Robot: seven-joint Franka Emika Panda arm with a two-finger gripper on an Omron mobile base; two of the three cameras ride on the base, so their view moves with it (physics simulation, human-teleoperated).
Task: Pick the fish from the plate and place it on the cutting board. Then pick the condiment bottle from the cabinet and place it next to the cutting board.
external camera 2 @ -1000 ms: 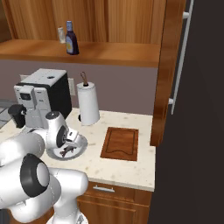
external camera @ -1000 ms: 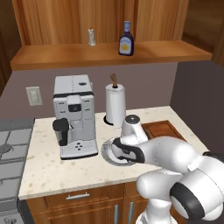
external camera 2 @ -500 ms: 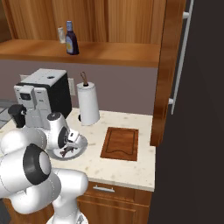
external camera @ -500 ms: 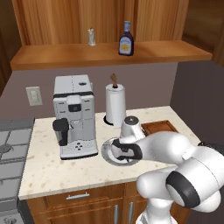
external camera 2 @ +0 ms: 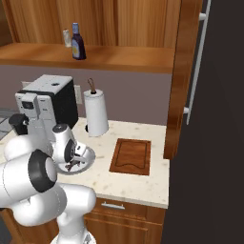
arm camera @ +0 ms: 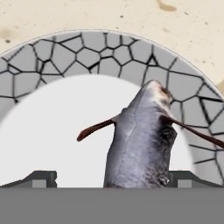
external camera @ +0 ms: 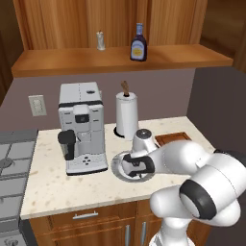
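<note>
In the hand view the dark grey fish [arm camera: 142,140] lies on the plate [arm camera: 87,52], partly on its white centre and partly on the grey cracked rim. My gripper [arm camera: 113,179] is open, with one fingertip [arm camera: 41,178] on each side of the fish, and hangs low over the plate [external camera: 120,174] [external camera 2: 88,155]. The reddish-brown cutting board [external camera: 173,139] [external camera 2: 132,156] lies to the right of the plate. The condiment bottle [external camera: 139,49] [external camera 2: 77,47] stands on the cabinet shelf [external camera: 72,60] [external camera 2: 124,57].
A coffee machine [external camera: 81,127] stands left of the plate and a paper towel roll [external camera: 127,115] behind it. A clear shaker [external camera: 100,41] stands on the shelf left of the bottle. A stove [external camera: 12,163] adjoins the counter's left end; a tall dark panel [external camera 2: 214,119] rises on the right.
The hand has stayed low over the plate with its jaws open, while the arm links behind it have shifted a little.
</note>
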